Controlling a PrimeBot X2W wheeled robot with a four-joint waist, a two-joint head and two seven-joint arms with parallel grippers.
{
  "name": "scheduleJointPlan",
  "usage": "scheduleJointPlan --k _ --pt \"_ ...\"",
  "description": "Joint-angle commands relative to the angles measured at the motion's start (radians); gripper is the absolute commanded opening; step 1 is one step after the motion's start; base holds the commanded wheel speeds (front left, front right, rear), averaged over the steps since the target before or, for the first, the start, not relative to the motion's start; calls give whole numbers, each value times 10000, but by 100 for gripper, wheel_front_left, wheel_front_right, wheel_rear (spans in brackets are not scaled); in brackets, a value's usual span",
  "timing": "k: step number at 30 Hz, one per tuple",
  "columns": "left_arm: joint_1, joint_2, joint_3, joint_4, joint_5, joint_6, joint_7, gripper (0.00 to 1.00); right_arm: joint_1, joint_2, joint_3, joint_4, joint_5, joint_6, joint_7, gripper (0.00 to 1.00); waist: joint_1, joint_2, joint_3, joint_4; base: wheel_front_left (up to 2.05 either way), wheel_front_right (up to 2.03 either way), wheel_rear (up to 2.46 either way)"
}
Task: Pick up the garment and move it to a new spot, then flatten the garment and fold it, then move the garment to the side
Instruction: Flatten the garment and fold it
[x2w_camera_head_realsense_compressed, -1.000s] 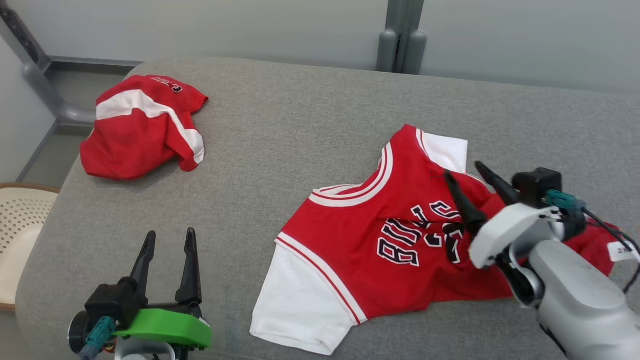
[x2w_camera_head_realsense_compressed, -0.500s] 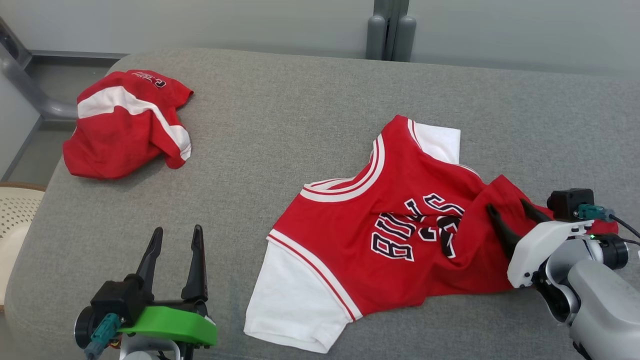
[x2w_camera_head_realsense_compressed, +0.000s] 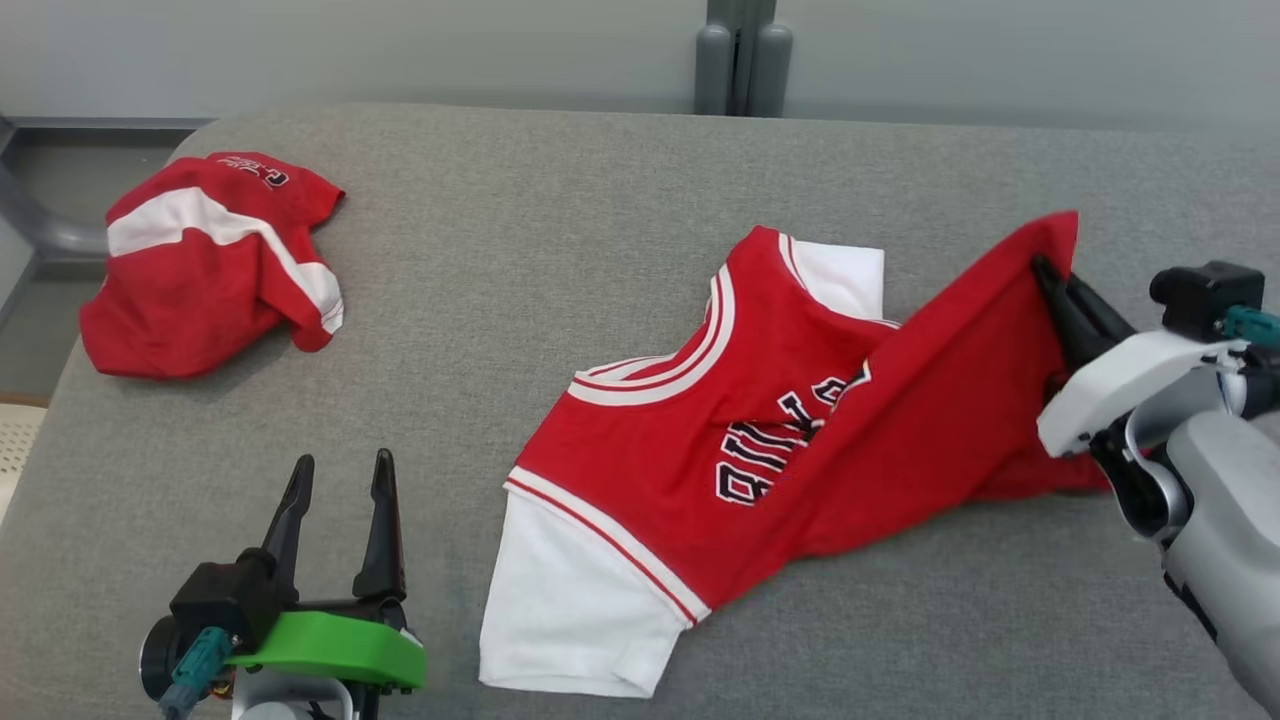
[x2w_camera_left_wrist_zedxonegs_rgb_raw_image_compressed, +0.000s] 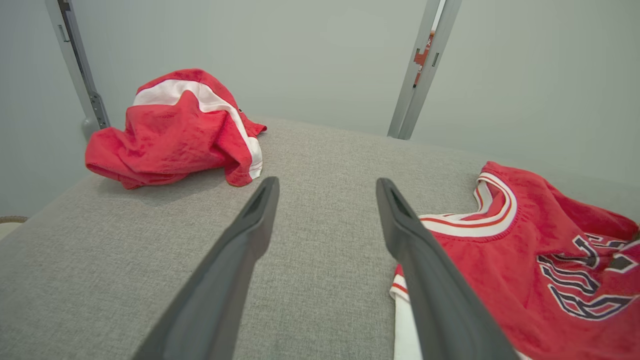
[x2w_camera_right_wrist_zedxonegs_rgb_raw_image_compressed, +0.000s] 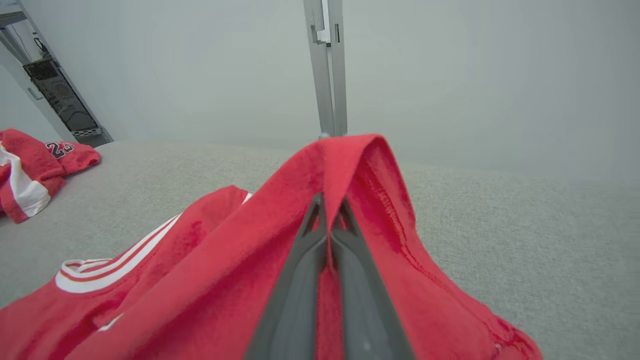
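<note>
Grey cushion | jersey mid-right of frame, one edge raised | right gripper clamped on that edge | left gripper apart, lower left | pickup started; move, flatten, fold, set-aside left.

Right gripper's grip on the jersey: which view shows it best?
The right wrist view: the right gripper is shut on a raised fold of the jersey. The head view shows the lifted corner at the fingertips, small and side-on. The left wrist view shows the jersey's collar and lettering.
</note>
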Motion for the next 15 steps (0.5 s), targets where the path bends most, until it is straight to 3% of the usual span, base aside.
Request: scheduleJointPlan --k 1,7,15 --pt "-136 20 31 -31 -11 -7 -1 100 -255 -36 -60 -109 -161 -7 -140 0 0 -1 25 -243 0 0 0" --pt "-174 20 96 -44 54 -25 -3 100 -814 81 -522 -673 -627 -7 -375 0 0 -1 56 -625 0 0 0" --pt "-97 20 99 12 0 -29 -3 100 525 23 -646 -1010 -564 -7 -349 0 0 -1 26 -1072 0 0 0"
